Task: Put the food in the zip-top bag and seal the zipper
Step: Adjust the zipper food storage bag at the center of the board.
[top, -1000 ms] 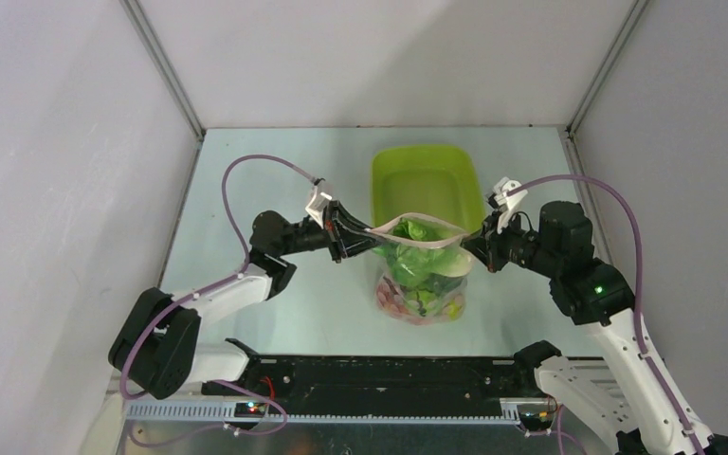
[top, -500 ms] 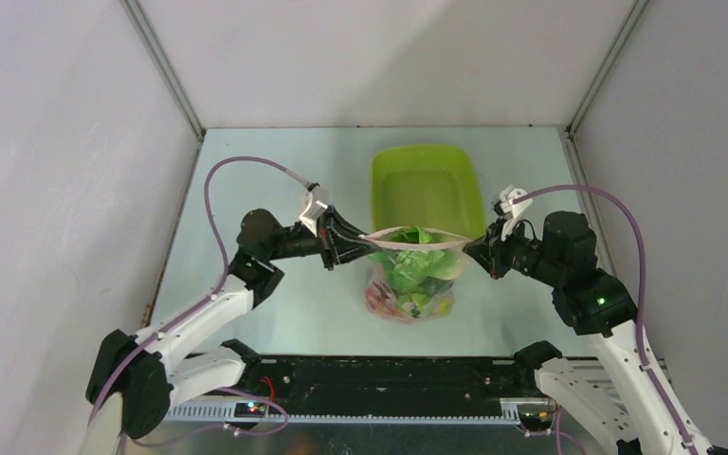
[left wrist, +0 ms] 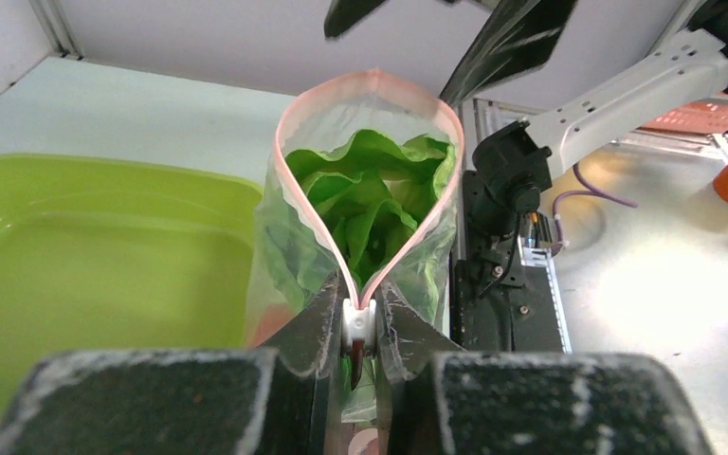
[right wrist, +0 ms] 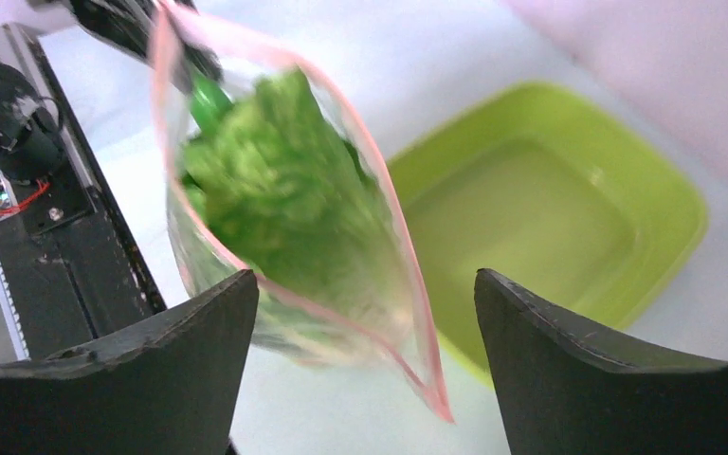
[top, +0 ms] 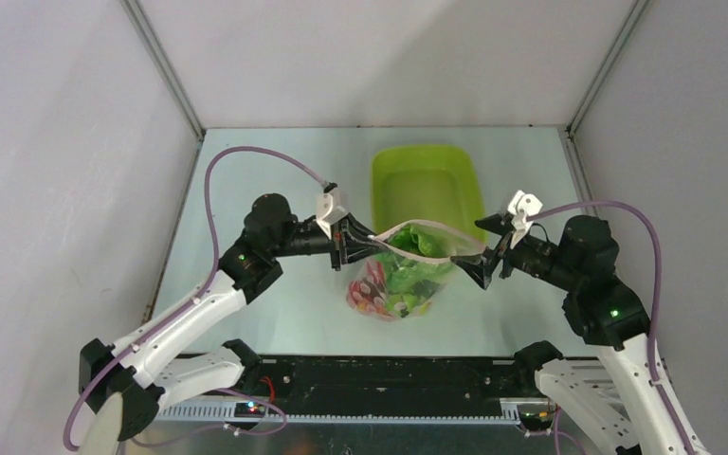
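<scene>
Left arm [top: 199, 308]: white links rise from the near-left base to a black forearm that reaches right, roughly level, with a purple cable [top: 216, 199] arcing over it.
Left end effector [top: 355, 248]: dark fingers nearly closed, pinching the left end of the zipper at its small white slider [left wrist: 358, 320].
Zipper [left wrist: 376, 75]: narrow pale pink strip, parted into a teardrop-shaped loop that widens toward the right.
Zip-top bag [top: 408, 289]: clear, thin, crinkled film sagging below the mouth, mid-bench between the two end effectors. Whether its bottom touches the bench [top: 246, 171] cannot be told.
Food: ruffled green lettuce [left wrist: 370, 190] fills the upper bag, and red-pink pieces [top: 368, 289] sit low on its left side.
Tray [top: 427, 185]: lime-green, glossy, a rounded rectangle just beyond the bag.
Right end effector [top: 483, 249]: black wedge-shaped fingers spread wide and holding nothing, with the bag's right corner hanging free between them.
Right arm [top: 626, 370]: white links climb from the near-right base, and the black wrist reaches left.
</scene>
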{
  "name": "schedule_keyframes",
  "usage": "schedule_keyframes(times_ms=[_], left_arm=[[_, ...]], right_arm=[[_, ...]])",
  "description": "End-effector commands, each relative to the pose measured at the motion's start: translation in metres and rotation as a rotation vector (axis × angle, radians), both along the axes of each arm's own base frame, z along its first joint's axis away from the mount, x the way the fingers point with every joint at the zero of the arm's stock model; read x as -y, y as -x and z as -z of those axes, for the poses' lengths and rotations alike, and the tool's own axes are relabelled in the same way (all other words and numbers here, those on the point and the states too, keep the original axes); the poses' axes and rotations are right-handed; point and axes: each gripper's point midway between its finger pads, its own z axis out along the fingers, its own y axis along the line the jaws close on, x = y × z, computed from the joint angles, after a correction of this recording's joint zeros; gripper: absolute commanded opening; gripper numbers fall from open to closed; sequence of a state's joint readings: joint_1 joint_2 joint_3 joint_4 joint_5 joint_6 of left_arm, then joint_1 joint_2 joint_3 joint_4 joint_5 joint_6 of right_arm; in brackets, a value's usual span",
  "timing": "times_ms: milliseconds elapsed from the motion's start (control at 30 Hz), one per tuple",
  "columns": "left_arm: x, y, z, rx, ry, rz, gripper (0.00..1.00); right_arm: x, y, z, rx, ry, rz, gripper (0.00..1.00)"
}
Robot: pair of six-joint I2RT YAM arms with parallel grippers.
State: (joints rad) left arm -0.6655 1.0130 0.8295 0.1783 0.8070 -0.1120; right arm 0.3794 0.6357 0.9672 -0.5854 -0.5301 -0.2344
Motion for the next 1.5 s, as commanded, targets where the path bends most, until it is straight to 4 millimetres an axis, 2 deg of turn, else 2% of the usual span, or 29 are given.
schedule_keyframes(times_ms=[0, 167, 233, 300, 367, 567, 700, 800, 1000, 1067, 1133, 1167, 1200, 1233, 1300, 1333, 1367, 1433, 1467], left_arm=[[-0.001, 0.002, -0.024, 0.110, 0.001, -0.028, 0.00], [0.002, 0.006, -0.026, 0.125, -0.033, -0.013, 0.00], [0.003, 0.007, -0.024, 0.124, -0.053, -0.010, 0.00], [0.004, 0.006, -0.023, 0.120, -0.064, -0.011, 0.00], [0.004, 0.007, -0.025, 0.121, -0.068, -0.011, 0.00], [0.006, 0.009, -0.028, 0.125, -0.084, -0.002, 0.00], [0.006, 0.012, -0.030, 0.142, -0.095, 0.011, 0.00], [0.006, 0.014, -0.030, 0.149, -0.109, 0.019, 0.00], [0.006, 0.012, -0.031, 0.149, -0.114, 0.006, 0.00], [0.005, 0.011, -0.032, 0.152, -0.111, -0.003, 0.00], [0.005, 0.009, -0.033, 0.152, -0.110, -0.013, 0.00], [0.005, 0.009, -0.034, 0.154, -0.108, -0.014, 0.00], [0.005, 0.010, -0.034, 0.156, -0.104, -0.011, 0.00], [0.005, 0.010, -0.036, 0.157, -0.100, -0.010, 0.00], [0.005, 0.011, -0.037, 0.158, -0.095, -0.005, 0.00], [0.005, 0.011, -0.036, 0.156, -0.096, -0.004, 0.00], [0.006, 0.011, -0.036, 0.155, -0.093, -0.004, 0.00], [0.006, 0.012, -0.035, 0.150, -0.087, -0.003, 0.16], [0.005, 0.013, -0.033, 0.141, -0.086, -0.001, 0.31]], right_arm=[[-0.019, 0.013, -0.073, 0.288, -0.071, -0.175, 0.89], [-0.048, 0.022, -0.094, 0.302, -0.115, -0.390, 0.93], [-0.060, 0.022, -0.093, 0.292, -0.108, -0.460, 0.94], [-0.075, 0.016, -0.084, 0.272, -0.076, -0.511, 0.94], [-0.089, 0.022, -0.076, 0.271, -0.036, -0.586, 0.95], [-0.119, 0.012, -0.059, 0.271, 0.056, -0.648, 0.95], [-0.129, -0.001, -0.048, 0.231, 0.097, -0.655, 0.95], [-0.134, -0.008, -0.039, 0.188, 0.134, -0.660, 0.90], [-0.131, -0.002, -0.014, 0.086, 0.198, -0.715, 0.77], [-0.128, 0.000, -0.008, 0.061, 0.216, -0.713, 0.69], [-0.125, 0.002, -0.005, 0.052, 0.230, -0.712, 0.59], [-0.124, 0.002, -0.005, 0.049, 0.233, -0.710, 0.49], [-0.123, 0.003, -0.006, 0.051, 0.234, -0.707, 0.44], [-0.123, 0.003, -0.006, 0.051, 0.234, -0.705, 0.34], [-0.123, 0.003, -0.008, 0.056, 0.229, -0.702, 0.21], [-0.123, 0.003, -0.009, 0.057, 0.226, -0.698, 0.17], [-0.124, 0.001, -0.012, 0.053, 0.214, -0.684, 0.08], [-0.126, -0.001, -0.017, 0.048, 0.191, -0.665, 0.00], [-0.127, -0.002, -0.019, 0.047, 0.187, -0.652, 0.00]])
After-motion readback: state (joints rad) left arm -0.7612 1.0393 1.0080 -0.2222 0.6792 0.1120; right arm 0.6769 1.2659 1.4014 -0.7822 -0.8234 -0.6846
